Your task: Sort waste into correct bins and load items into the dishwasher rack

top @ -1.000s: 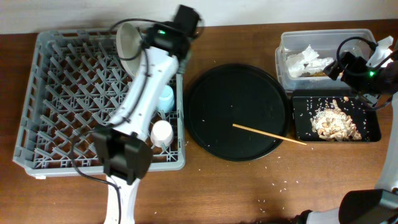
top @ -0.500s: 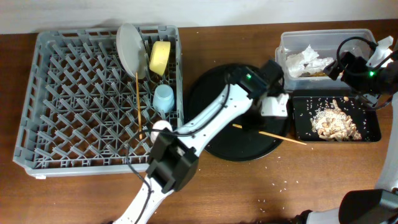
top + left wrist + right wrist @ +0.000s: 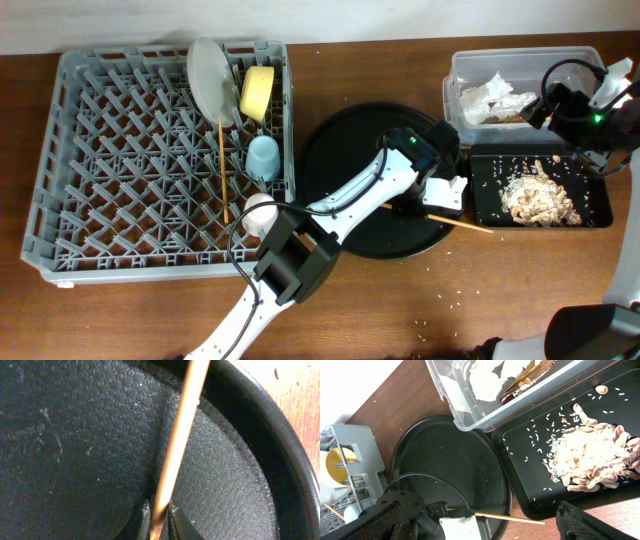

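A thin wooden chopstick [image 3: 465, 224] lies on the large round black tray [image 3: 350, 170], its right end sticking out over the rim. My left gripper [image 3: 418, 205] is down on the tray and shut on this chopstick [image 3: 175, 435]; the jaws [image 3: 158, 519] pinch its lower part. The grey dishwasher rack [image 3: 120, 170] holds the white plate [image 3: 205, 75], yellow bowl [image 3: 257, 92], light-blue cup [image 3: 264, 157], white cup [image 3: 258, 210] and another chopstick [image 3: 222, 165]. My right gripper [image 3: 590, 112] hovers open and empty over the bins, its fingers [image 3: 480, 525] spread wide.
The clear tub [image 3: 520, 62] at the back right holds white napkins [image 3: 495, 98]. The shallow black tray [image 3: 482, 205] in front of it holds food scraps and rice [image 3: 540, 198]. Rice bits are scattered on the wooden table [image 3: 430, 310] in front.
My left arm swung from the rack across to the round black tray, came down and closed on the chopstick lying there. The right arm has not moved.
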You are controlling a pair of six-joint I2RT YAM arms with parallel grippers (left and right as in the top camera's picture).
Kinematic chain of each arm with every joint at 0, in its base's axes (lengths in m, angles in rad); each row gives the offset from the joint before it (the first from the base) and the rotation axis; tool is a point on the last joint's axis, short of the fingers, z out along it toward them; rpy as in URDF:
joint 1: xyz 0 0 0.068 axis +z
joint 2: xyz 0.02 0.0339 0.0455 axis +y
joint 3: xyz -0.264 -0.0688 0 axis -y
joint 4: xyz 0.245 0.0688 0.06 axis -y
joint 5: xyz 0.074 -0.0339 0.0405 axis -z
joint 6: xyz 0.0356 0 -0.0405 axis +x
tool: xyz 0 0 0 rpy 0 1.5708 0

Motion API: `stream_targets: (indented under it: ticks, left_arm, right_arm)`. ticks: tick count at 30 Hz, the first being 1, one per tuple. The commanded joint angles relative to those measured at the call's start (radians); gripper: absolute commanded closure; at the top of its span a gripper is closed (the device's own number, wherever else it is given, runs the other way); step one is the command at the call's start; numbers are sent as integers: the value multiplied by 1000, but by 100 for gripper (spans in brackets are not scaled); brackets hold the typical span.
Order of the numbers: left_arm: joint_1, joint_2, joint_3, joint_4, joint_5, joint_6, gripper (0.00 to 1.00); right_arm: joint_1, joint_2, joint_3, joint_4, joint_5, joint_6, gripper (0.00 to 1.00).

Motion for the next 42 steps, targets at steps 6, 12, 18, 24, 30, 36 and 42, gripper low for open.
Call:
stream_targets:
  ticks: [6, 12, 18, 24, 30, 36, 42]
  left_arm:
    - [-8, 63, 6, 2, 26, -30, 73]
    - [-8, 63, 11, 3, -36, -47, 99]
    - [48, 63, 373, -215, -113, -223, 100]
    - [117, 53, 730, -482, -113, -275, 100]
    - [283, -148, 776, -482, -274, -658, 100]
    - [521, -261, 749, -482, -275, -900, 99]
    - [670, -268, 397, -482, -237, -985, 100]
  right_arm:
    - [-3, -4, 5, 0, 5, -6, 1]
    - [-3, -4, 5, 0, 5, -6, 1]
    - [-3, -4, 5, 0, 5, -6, 2]
    - [-3, -4, 5, 0, 5, -6, 2]
    - [-3, -4, 5, 0, 5, -6, 2]
    - [-3, -4, 5, 0, 5, -6, 2]
    - [-3, -4, 5, 0, 5, -6, 2]
